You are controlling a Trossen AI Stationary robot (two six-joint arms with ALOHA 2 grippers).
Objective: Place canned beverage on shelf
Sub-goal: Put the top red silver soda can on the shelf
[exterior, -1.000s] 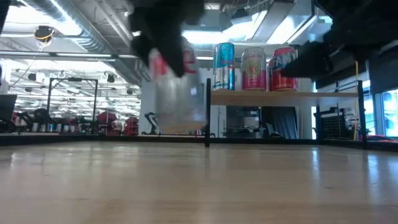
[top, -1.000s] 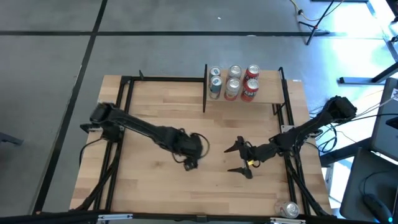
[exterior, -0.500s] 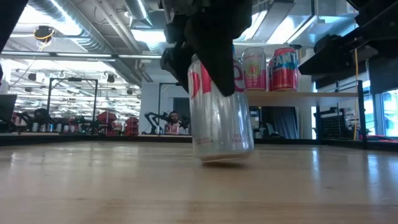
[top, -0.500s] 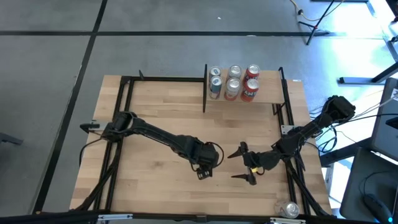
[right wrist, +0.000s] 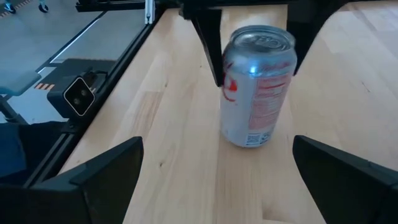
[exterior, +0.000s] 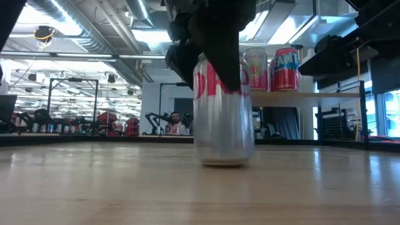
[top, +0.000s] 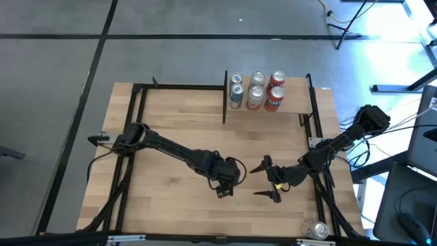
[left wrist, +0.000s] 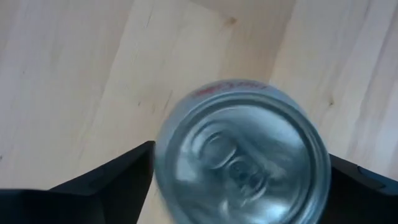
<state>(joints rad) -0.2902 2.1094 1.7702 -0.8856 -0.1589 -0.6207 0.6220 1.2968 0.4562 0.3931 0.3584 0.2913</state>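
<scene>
- The silver-and-red beverage can [right wrist: 257, 84] stands upright on the light-wood tabletop [top: 171, 123], near the middle of the table and toward its front edge; its base appears to rest flat in the low view.
- The left gripper [top: 225, 179] is right over the can, a dark finger on either side of the can's top. In the right wrist view the fingers [right wrist: 208, 34] look spread with a sliver of space at the can's sides, so I judge them wide and not clamping, though contact cannot be ruled out.
- The right gripper [top: 270, 180] waits just beside the can, jaws spread wide, facing it and holding nothing.
- The shelf [top: 290, 102] sits at the table's far edge, well apart from this can, with six cans [top: 256, 90] grouped toward its left side; its right part is bare.
- Judgement: this looks like a set-down for a hand-over. The left arm should lift straight up so neither finger drags the can over.
- The right gripper should then close around the can's mid-body, square to it, and keep it upright on the way to the shelf's bare right part.
</scene>
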